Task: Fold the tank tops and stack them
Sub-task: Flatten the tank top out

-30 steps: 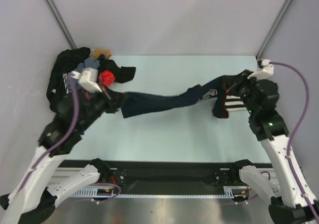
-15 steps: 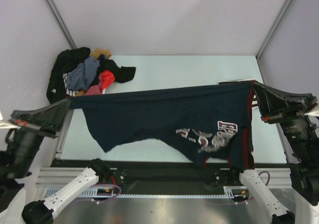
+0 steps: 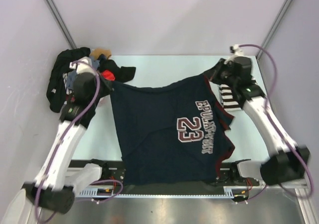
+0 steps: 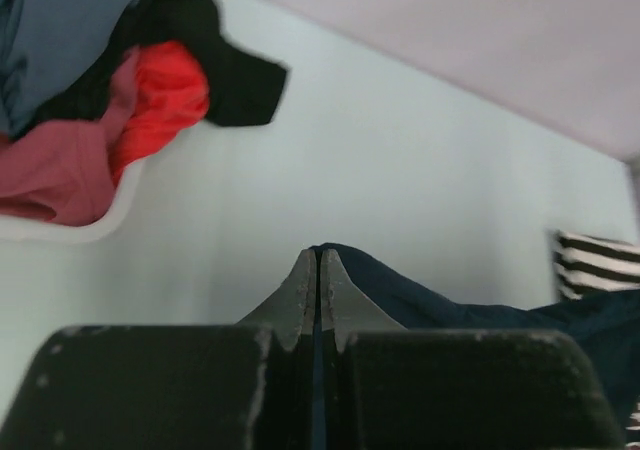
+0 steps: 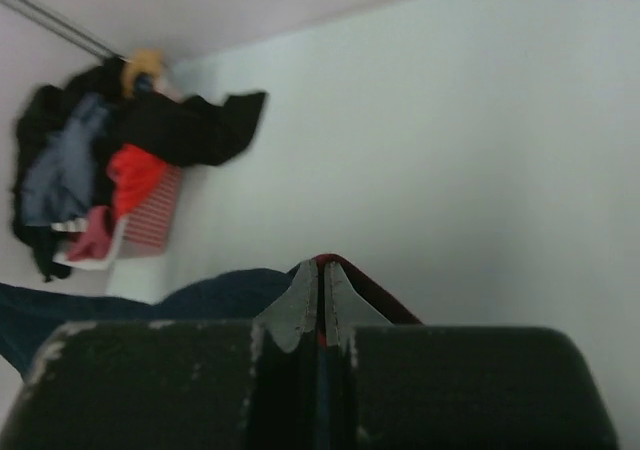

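Two tank tops, only the striped one folded so far. Navy jersey (image 3: 169, 129) — centre of the overhead view, spread with the "23" up, its lower hem spilling past the near edge of the table (image 3: 164, 67). The left gripper (image 4: 318, 260) and right gripper (image 5: 321, 270) each pinch a far corner, both clamped tight on cloth. Striped top (image 3: 230, 97) — folded flat at centre right, beside the jersey's edge. Folding and stacking both remain. Wrist views alone confirm the pinches; only the overhead shows the full spread.

White arm links (image 3: 62, 144), blk joints (image 3: 82, 87), purple cables (image 3: 273, 67).
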You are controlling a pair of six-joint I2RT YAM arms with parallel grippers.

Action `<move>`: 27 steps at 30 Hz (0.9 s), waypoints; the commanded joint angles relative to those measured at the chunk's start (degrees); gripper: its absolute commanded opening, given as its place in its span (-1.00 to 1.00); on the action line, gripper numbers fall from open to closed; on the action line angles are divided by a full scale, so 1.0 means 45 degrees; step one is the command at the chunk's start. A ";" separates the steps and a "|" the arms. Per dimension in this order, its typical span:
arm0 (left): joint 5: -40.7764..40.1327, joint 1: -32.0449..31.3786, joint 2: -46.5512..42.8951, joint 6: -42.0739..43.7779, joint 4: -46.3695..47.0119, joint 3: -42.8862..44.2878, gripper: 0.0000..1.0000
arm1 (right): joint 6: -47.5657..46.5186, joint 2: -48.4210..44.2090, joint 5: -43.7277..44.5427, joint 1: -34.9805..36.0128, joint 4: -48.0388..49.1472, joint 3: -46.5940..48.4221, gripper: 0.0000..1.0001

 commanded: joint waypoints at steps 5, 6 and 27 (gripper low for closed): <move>0.2627 0.2797 0.5578 -0.1674 0.4111 -0.0355 -0.99 | 0.0742 0.6071 0.0607 0.0086 0.4255 0.1780 -1.00; 0.2724 0.2934 0.6209 -0.1812 0.4426 -0.0218 -0.99 | 0.0839 0.6755 0.0569 -0.0011 0.4431 0.2388 -1.00; 0.5691 0.3970 1.3563 -0.1891 0.6400 0.6075 -0.99 | 0.2737 1.4539 -0.2302 -0.1380 0.5525 0.9799 -1.00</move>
